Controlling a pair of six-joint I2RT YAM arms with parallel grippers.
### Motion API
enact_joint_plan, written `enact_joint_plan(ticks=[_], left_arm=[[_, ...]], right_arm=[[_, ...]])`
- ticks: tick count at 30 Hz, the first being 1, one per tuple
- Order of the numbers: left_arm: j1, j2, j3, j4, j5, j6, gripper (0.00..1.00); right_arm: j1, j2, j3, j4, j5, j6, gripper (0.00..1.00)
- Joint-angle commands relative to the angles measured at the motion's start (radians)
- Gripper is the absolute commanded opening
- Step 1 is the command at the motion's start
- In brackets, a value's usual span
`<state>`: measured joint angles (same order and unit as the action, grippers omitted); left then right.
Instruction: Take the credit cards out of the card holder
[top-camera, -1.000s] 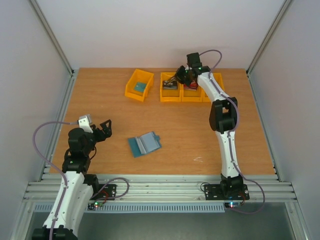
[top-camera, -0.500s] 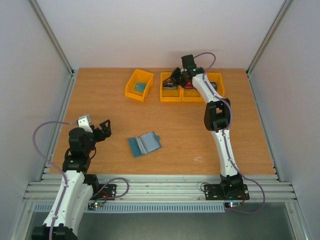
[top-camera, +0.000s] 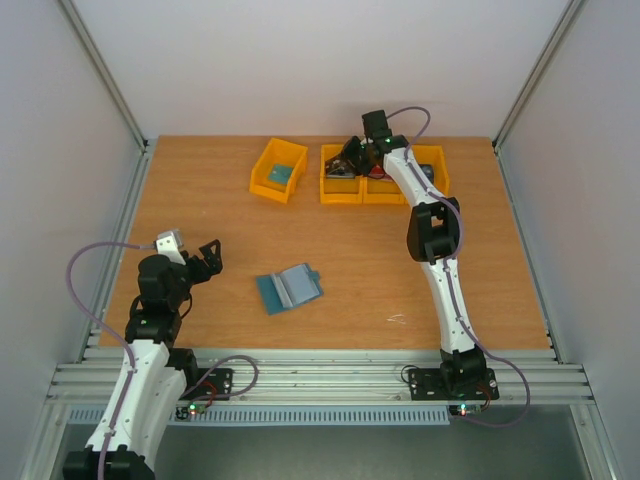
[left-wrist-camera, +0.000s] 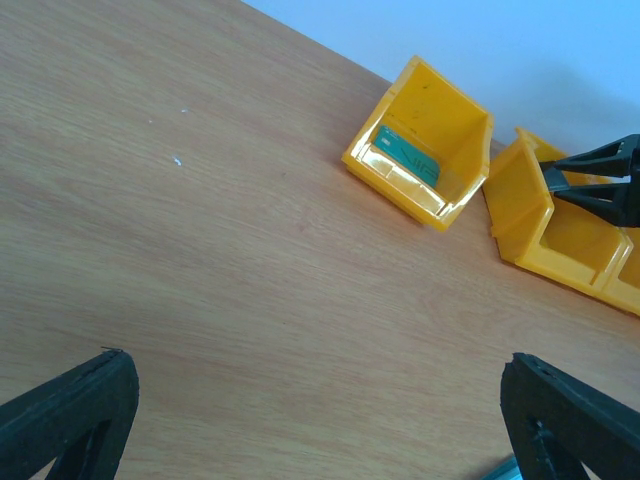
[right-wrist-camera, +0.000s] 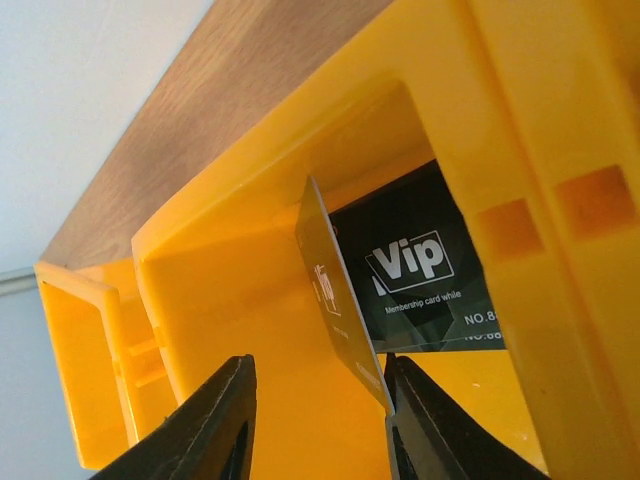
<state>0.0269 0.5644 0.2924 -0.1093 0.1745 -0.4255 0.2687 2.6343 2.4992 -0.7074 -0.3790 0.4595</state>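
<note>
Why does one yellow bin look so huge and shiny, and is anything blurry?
Right wrist view: the camera sits at the yellow bin, so its bright walls fill the frame; the right fingers look soft. Left wrist view: glare on the lip of the lone bin, left fingers dark. Top view: even light, soft shadows.

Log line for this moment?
right gripper: open, in yellow bin | dark card: on edge between jaws | left gripper: open | card holder: unfolded
</note>
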Motion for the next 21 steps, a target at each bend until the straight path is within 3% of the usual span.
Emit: enact_joint_plan(ticks=[1,11,21], left_arm=[[0.004,-0.004,-0.013,0.038,-0.012,0.01,0.99],[0.004,-0.01,-0.013,0.035,-0.005,0.012,0.99],[0.004,-0.012,-0.015,0.038,0.004,0.015,0.99]], right_arm=[[0.006,-0.006,0.046,-0.03,0.042,-0.009,0.38],[0.02,-0.03,0.11,-0.054,0.154,-0.098,0.53],[0.037,-0.095,0.134,-0.11,0.201,-0.238,0.54]])
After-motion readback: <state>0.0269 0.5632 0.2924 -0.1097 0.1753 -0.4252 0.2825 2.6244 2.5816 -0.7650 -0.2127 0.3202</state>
